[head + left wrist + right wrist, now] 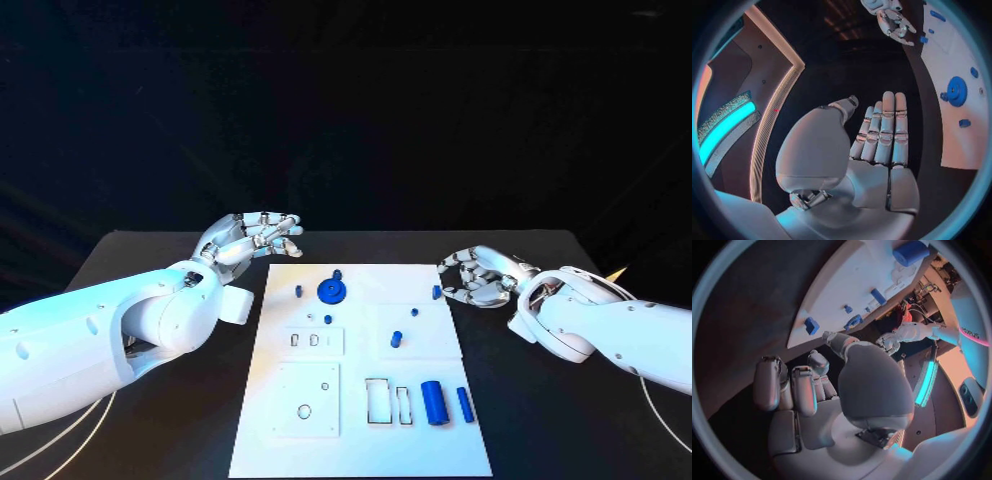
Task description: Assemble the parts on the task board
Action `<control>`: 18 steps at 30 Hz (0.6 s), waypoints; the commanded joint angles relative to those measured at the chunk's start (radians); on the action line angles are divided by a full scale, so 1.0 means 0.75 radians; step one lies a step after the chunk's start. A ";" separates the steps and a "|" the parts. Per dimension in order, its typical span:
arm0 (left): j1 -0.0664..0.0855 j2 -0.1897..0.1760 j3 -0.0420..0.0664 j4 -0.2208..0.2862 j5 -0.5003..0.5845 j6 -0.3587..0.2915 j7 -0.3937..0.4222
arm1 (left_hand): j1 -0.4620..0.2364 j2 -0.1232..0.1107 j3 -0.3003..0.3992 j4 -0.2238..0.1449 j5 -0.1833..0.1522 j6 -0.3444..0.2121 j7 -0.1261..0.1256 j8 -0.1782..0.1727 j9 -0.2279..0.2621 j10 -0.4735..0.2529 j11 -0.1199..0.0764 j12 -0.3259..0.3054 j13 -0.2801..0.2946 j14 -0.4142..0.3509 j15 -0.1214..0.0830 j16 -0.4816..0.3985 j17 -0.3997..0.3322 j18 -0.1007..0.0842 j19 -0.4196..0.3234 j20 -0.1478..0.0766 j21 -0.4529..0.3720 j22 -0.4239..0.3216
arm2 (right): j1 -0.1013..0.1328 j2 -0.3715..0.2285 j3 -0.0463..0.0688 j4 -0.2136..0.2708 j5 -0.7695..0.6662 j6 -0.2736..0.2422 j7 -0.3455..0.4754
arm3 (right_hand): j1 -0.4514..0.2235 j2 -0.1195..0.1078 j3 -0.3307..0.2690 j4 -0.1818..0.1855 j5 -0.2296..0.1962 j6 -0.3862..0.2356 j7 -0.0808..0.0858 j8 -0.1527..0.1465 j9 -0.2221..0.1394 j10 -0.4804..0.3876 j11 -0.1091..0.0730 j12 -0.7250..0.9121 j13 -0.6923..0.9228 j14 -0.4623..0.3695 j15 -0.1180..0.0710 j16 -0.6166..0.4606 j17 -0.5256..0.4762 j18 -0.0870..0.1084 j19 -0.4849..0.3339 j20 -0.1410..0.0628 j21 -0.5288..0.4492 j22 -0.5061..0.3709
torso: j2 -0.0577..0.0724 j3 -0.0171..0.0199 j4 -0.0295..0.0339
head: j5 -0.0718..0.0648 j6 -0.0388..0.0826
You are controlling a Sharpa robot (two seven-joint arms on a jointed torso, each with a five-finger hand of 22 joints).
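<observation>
While both hands hover off the board, the status reads as follows.

Task board: the white task board (361, 420) lies at table centre, long axis running 12 to 6 o'clock.

Parts: a blue gear (333, 291) sits near the board's 12 o'clock end; small blue pegs (397, 339) stand around the middle; two blue cylinders (433, 402) lie toward 5 o'clock.

Recesses: rectangular slots (379, 401) just beside the cylinders look unfilled; two small slots (304, 340) at 9 o'clock likewise, though detail there is too fine to be certain.

Left hand: the left hand (257, 236) is off the board's 11 o'clock corner, fingers extended, holding nothing.

Right hand: the right hand (479, 277) is off the 2 o'clock edge, fingers loosely curled but apart, holding nothing.

Handling: parts are judged light, rigid and smooth, so liable to roll or slip. Take a cylinder across its middle; take the gear by its rim.
</observation>
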 commanded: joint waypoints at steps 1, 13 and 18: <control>-0.001 0.004 0.000 0.001 0.005 0.028 0.016 | -0.004 0.002 0.003 -0.001 0.004 -0.010 0.035 -0.009 0.002 -0.011 0.003 -0.004 0.002 -0.009 0.001 -0.009 0.001 0.004 -0.011 -0.001 0.005 0.001 | -0.008 0.014 0.000 -0.019 -0.019 0.063 -0.016 | -0.011 -0.011 -0.006 0.000 -0.009 0.011 -0.001 -0.003 0.002 0.013 -0.002 0.008 0.002 0.092 0.008 0.008 0.138 -0.007 0.005 -0.002 0.005 0.069 | 0.002 -0.0010 -0.0002 | 0.001 -0.002; -0.001 0.003 0.000 0.002 0.006 0.029 0.016 | -0.002 0.003 0.004 -0.003 0.004 -0.011 0.035 -0.009 0.003 -0.012 0.003 -0.004 0.002 -0.011 0.002 -0.010 0.002 0.004 -0.013 0.000 0.005 0.001 | -0.023 0.061 0.000 -0.071 -0.022 0.075 -0.065 | -0.014 -0.010 -0.008 0.002 -0.011 0.013 -0.001 -0.004 0.002 0.017 -0.002 0.011 0.006 0.092 0.008 0.007 0.137 -0.007 0.004 -0.002 0.004 0.069 | 0.002 -0.0030 -0.0010 | 0.007 -0.010; -0.001 0.003 0.000 0.002 0.007 0.029 0.016 | -0.002 0.003 0.004 -0.003 0.004 -0.011 0.035 -0.009 0.003 -0.012 0.003 -0.004 0.002 -0.011 0.002 -0.010 0.002 0.004 -0.013 0.000 0.005 0.001 | -0.026 0.074 0.000 -0.079 -0.023 0.076 -0.072 | -0.020 -0.003 -0.009 0.007 -0.021 0.026 -0.001 0.000 0.004 0.025 -0.002 0.017 0.013 0.092 0.008 0.009 0.139 -0.008 0.006 -0.002 0.006 0.072 | 0.001 -0.0019 -0.0008 | 0.007 -0.014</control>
